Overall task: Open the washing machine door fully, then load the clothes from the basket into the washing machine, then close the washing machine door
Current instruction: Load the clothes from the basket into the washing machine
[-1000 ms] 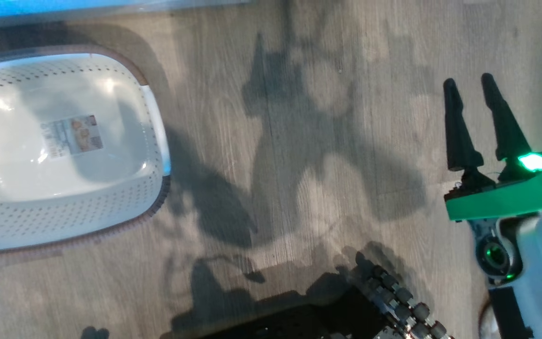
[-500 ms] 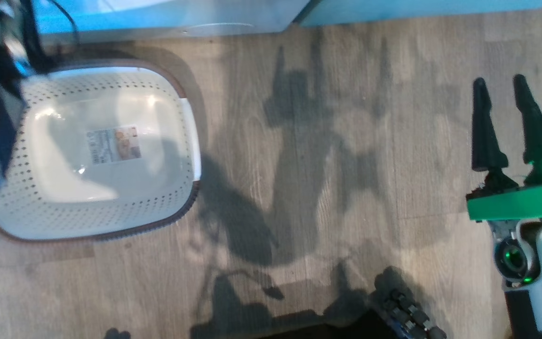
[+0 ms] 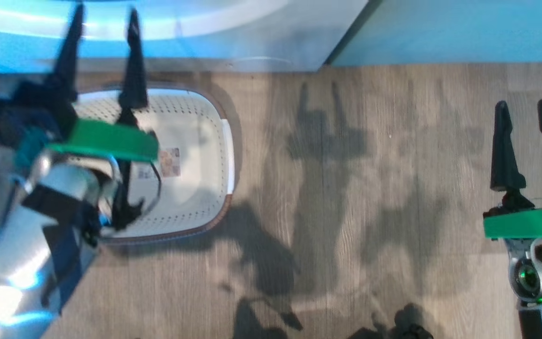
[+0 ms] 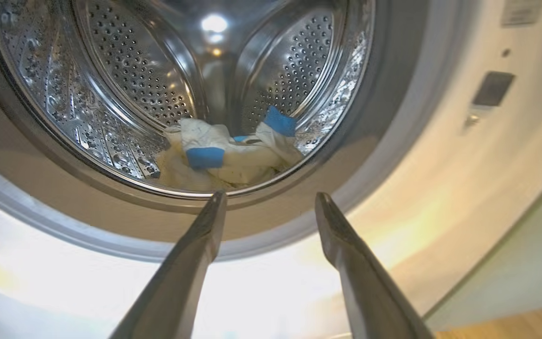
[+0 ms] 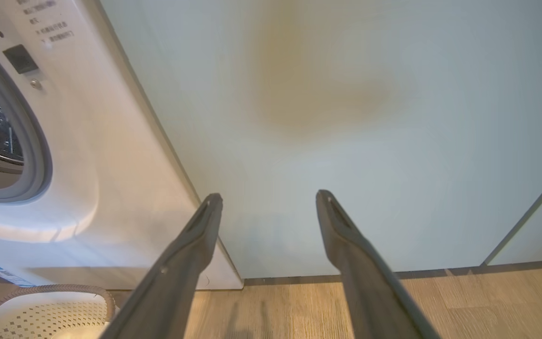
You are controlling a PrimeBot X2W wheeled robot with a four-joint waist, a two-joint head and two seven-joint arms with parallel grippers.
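1. Head view: the left gripper (image 3: 106, 13) reaches from the left edge toward the upper left of the frame. It is blurred, and its two dark fingers stand spread with nothing between them.
2. In the picture it overlaps the left part of the basket (image 3: 205, 113). The basket stands on the wooden floor (image 3: 346, 197) left of centre, close below the white front of the washing machine (image 3: 233, 42) that runs along the top edge.
3. A paper label (image 3: 170, 162) shows on the basket's floor, near the middle of the basket.
4. The right gripper (image 3: 522, 106) sits at the right edge, well apart from the basket. Its fingers point up the frame, parted and gripping nothing.
5. Left wrist view: the left gripper's fingers rise from bottom centre toward the drum (image 4: 134, 70), whose mouth stands uncovered. Their tips overlap the lower edge of the grey ring (image 4: 393, 103) in the picture; whether they touch it cannot be told.
6. The clothes (image 4: 233, 162) lie in a pale yellow heap with blue trim on the bottom of the drum, at centre frame just above the fingertips.
7. Right wrist view: the right gripper's spread fingers face a pale green cabinet panel (image 5: 346, 117). The washing machine is at the left of the frame and a corner of the basket at the lower left.
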